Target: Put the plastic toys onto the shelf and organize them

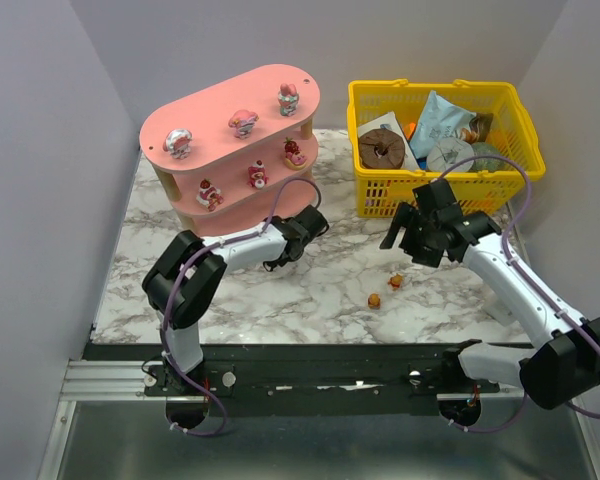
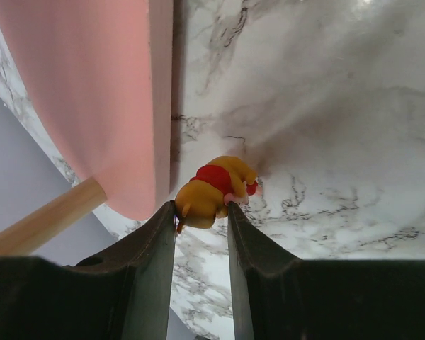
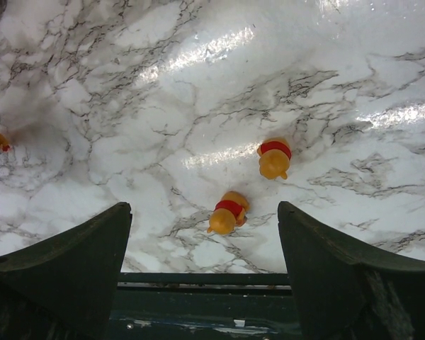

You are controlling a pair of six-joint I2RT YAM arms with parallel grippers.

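Observation:
The pink shelf (image 1: 230, 110) stands at the far left with three pink-and-white toys (image 1: 243, 122) on its top board and three red-and-white toys (image 1: 257, 174) on its middle board. My left gripper (image 1: 283, 258) is low beside the shelf's front right end. In the left wrist view it (image 2: 202, 209) is shut on an orange bear toy (image 2: 216, 185) at its fingertips, just right of a pink board (image 2: 92, 92). My right gripper (image 1: 405, 235) is open and empty above the table. Two orange bear toys (image 3: 227, 212) (image 3: 274, 157) lie below it, also in the top view (image 1: 374, 300) (image 1: 394, 282).
A yellow mesh basket (image 1: 440, 95) with packets and a brown ring (image 1: 383, 148) stands at the far right, just behind my right gripper. A pale wooden post (image 2: 42, 219) holds up the shelf's board. The table's near edge (image 3: 205, 280) lies close below the two bears.

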